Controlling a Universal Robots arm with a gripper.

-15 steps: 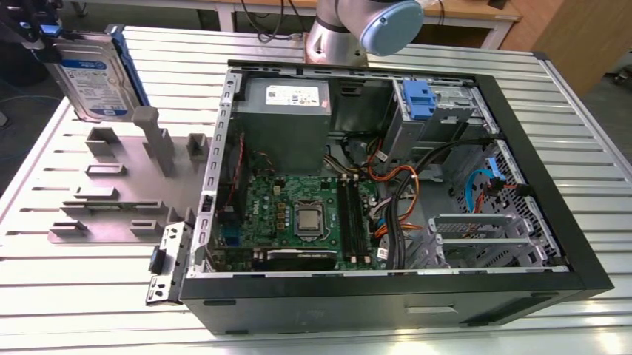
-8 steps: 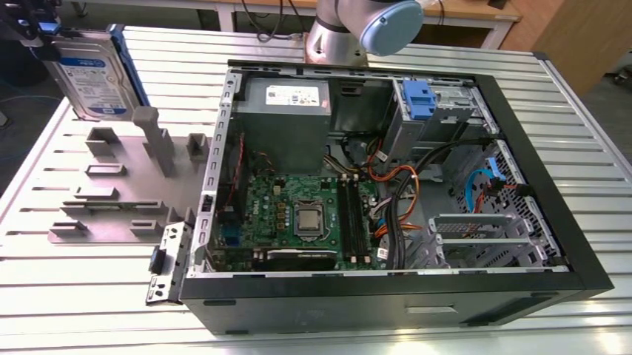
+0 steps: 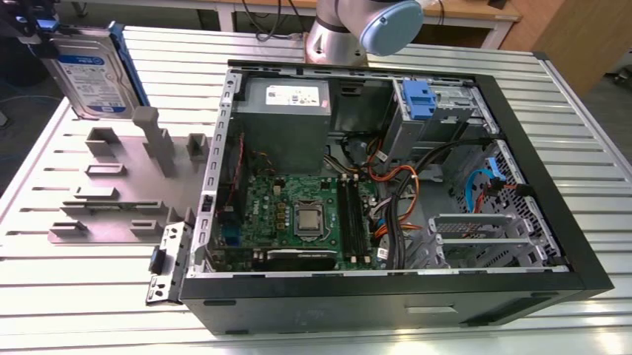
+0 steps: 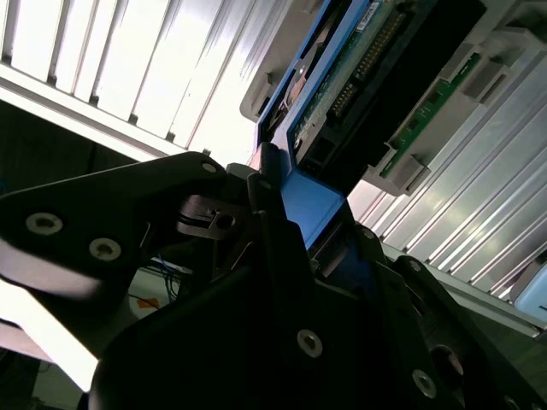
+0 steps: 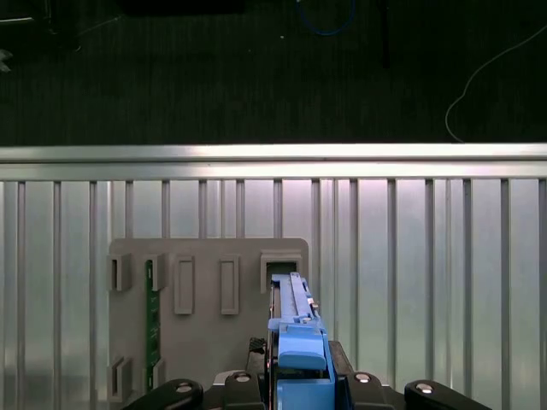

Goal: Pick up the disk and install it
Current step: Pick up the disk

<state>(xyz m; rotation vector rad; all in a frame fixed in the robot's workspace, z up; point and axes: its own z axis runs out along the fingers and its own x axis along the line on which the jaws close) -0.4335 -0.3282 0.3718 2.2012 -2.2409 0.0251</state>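
The gripper (image 4: 291, 201) is clamped on the disk (image 3: 94, 74). In the second wrist view its matte black fingers (image 4: 256, 256), studded with silver screw heads, press on either side of the smooth blue end tab (image 4: 312, 205). Beyond the tab lies the drive's underside, with a green circuit board (image 4: 359, 73) and a dark connector row.

In the exterior view the disk hangs upright at the exterior view's left. Its flat silver face and white-and-blue label are turned to the camera, and a blue carrier rail (image 3: 132, 66) runs down one long edge. Its lower end is free, just above a grey fixture plate (image 3: 118, 200) of dull moulded plastic with rectangular slots and upright posts. In the first wrist view the disk is edge-on, a narrow blue strip over one of those slots.

The plate lies on a ribbed aluminium table (image 3: 59, 296). Well apart from the disk sits an open black computer case (image 3: 395, 299), holding a grey power supply box (image 3: 286, 118), a green motherboard (image 3: 296, 214) and a blue plastic bracket (image 3: 417, 100).
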